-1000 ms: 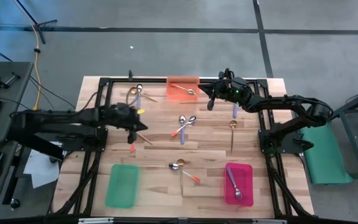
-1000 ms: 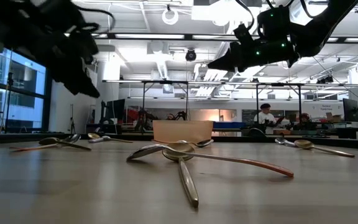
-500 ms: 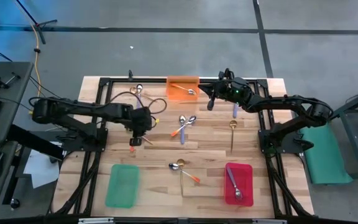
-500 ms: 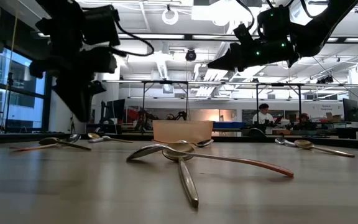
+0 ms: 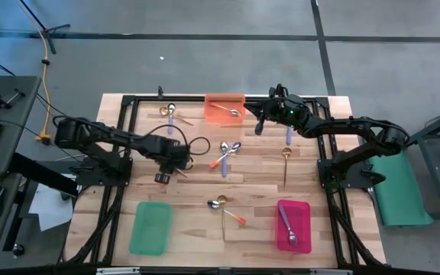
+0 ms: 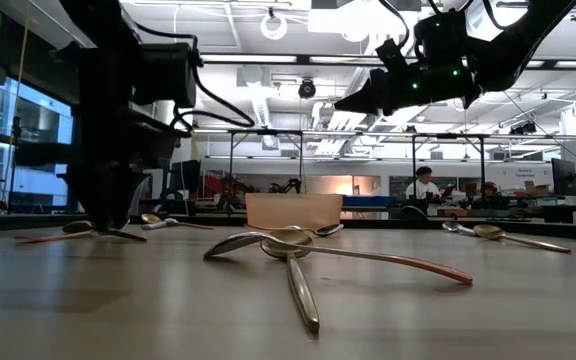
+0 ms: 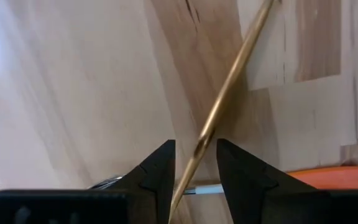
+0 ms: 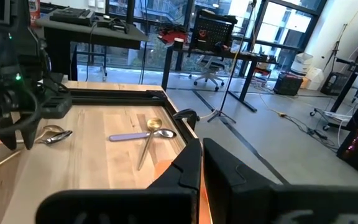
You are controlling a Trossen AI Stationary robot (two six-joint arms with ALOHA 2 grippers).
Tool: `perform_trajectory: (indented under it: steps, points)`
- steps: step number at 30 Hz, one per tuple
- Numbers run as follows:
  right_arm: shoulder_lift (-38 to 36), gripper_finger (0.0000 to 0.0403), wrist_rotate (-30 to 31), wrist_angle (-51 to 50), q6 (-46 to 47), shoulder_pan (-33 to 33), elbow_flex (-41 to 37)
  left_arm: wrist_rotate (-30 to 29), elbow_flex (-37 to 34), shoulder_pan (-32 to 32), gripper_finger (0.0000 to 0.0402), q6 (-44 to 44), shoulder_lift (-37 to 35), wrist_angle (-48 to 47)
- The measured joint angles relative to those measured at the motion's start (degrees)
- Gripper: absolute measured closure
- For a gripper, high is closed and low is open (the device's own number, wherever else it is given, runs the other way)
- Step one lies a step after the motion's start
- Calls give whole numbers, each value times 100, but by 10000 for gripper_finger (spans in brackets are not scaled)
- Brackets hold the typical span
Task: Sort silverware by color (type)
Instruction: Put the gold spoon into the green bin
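I am lowering my left pincer (image 7: 195,163) over a gold spoon (image 7: 229,84) lying on the tabletop (image 5: 258,179) beside an orange-handled spoon (image 7: 328,177); its fingers are standing slightly apart, straddling the slim handle, holding nothing. I should close squarely on gold alone. My left arm is reaching inward, wrist pointing down. My right pincer (image 5: 257,127) is hovering shut near the orange tray (image 5: 221,117).

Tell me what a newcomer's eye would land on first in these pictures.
First, the left gripper, down at the table on its left side, fingers open astride a slim gold spoon that lies over an orange-handled spoon. Next the three bright trays: the orange tray at the far edge, the green tray and the pink tray at the near edge. The right gripper hangs shut beside the orange tray.
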Motion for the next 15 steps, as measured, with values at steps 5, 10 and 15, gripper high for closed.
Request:
perform_trajectory:
  steps: [5,10,15]
  points:
    - [0,403,0,11,4,0,0,-8,27,-22,291,109,255,7]
    - [2,403,0,63,4,0,0,-16,26,-22,297,39,353,-4]
    - [2,403,0,85,26,0,0,104,20,-37,330,-24,337,-17]
